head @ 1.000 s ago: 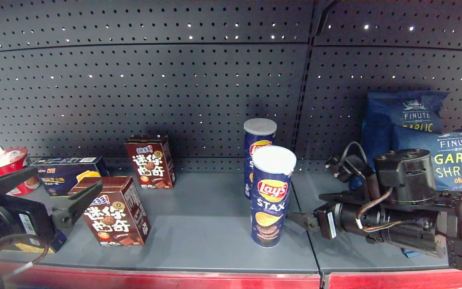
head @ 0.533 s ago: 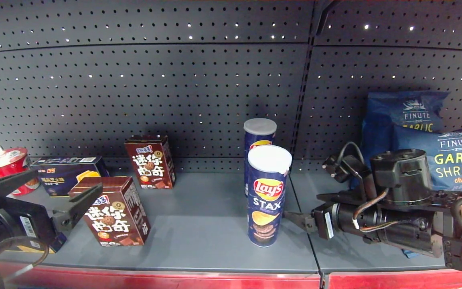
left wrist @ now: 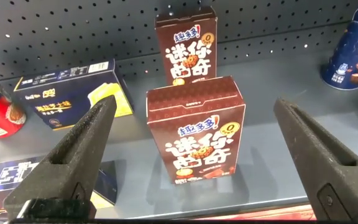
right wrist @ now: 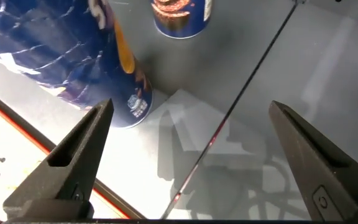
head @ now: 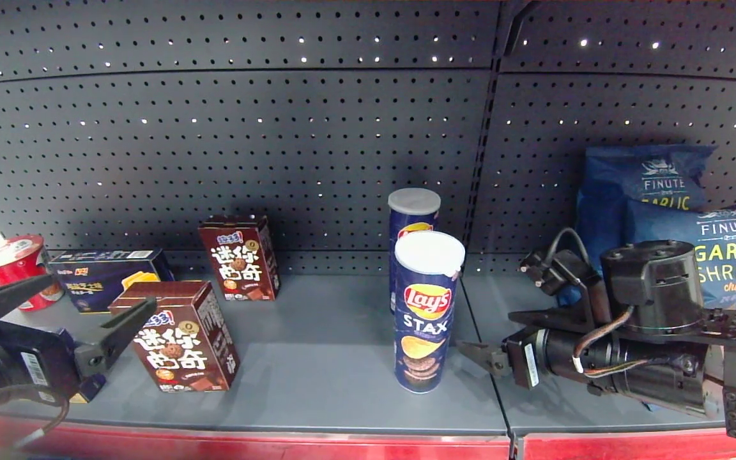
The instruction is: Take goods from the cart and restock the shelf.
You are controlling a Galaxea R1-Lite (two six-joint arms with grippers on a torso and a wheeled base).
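A: What can you see from up high, in the head view?

B: A grey shelf. The front chip can stands up straight near the shelf's front edge, about in the middle. The back chip can stands right behind it, closer to the back wall.

A: Where are the arms?

B: The right gripper is low over the shelf, just beside the front chip can on its right, with a small gap. The left gripper is near the front left corner, with its fingers spread wide. The front brown box stands near the front edge, just beside it. The back brown box is farther back. A blue box and a red cup are at the left end. Two blue bags lean up at the right end.

A: And the left wrist view?

B: The left gripper is let go, fingers far apart. The front brown box stands past the tips, untouched, with the back brown box behind it.

A: And the right wrist view?

B: The right gripper is let go too. The front chip can stands near one finger. The back chip can is farther off.
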